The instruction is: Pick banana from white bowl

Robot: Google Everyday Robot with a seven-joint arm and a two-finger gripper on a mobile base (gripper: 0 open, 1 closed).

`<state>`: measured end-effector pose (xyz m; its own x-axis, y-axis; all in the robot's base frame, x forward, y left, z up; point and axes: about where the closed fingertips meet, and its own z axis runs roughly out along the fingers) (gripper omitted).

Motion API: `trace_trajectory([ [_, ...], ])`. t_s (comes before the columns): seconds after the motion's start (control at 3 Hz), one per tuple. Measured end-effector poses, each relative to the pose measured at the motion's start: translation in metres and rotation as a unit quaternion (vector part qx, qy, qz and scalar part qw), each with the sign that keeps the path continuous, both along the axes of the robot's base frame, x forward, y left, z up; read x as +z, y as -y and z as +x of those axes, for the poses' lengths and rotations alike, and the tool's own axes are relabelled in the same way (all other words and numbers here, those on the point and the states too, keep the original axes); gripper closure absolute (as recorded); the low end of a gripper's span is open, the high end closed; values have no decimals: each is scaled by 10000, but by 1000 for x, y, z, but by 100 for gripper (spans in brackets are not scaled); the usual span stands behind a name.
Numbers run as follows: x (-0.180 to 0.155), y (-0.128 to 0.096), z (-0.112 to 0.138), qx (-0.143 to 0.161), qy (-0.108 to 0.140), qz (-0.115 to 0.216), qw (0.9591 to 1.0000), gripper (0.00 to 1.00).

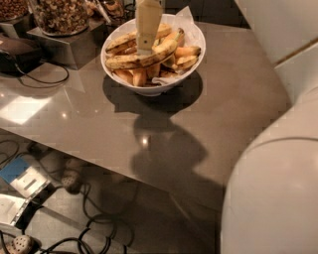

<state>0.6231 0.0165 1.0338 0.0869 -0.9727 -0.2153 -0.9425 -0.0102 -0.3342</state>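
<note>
Though seen only as a cream-coloured gripper (145, 48) tapering down from the top edge, ends right at the upper side of the banana (128, 61), near its middle; touching or just above, cannot tell, nor whether spread, closed or clamped on anything. Found lying across the front of the white bowl (149, 91), curving from the left rim up toward the right, dull yellow with heavy brown freckling and dark tips. Just behind, partly covered by the gripper, a shorter spotted banana (119, 44). Tucked beneath and to the right, small orange-yellow pieces (188, 50). Under the fruit, white paper lining (188, 19) rising past the far rim. Set on a glossy grey-brown table (218, 109), toward its far edge, with a dark shadow (164, 149) spread over the surface in front. To the left, on a raised grey box (64, 44), a clear container (59, 15) of brown nut-like bits; nearer the left edge, a black device (17, 49) with a cable (47, 82) looping onto the tabletop. Below the near edge, tangled black cables (94, 223) on the floor. Filling the lower right corner, a large rounded white part of the robot (278, 198).
</note>
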Motion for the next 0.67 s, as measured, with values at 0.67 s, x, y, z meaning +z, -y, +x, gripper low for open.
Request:
trace_trajectory([
  [0.67,-23,-17,19,-107,-287,59,9995,30],
])
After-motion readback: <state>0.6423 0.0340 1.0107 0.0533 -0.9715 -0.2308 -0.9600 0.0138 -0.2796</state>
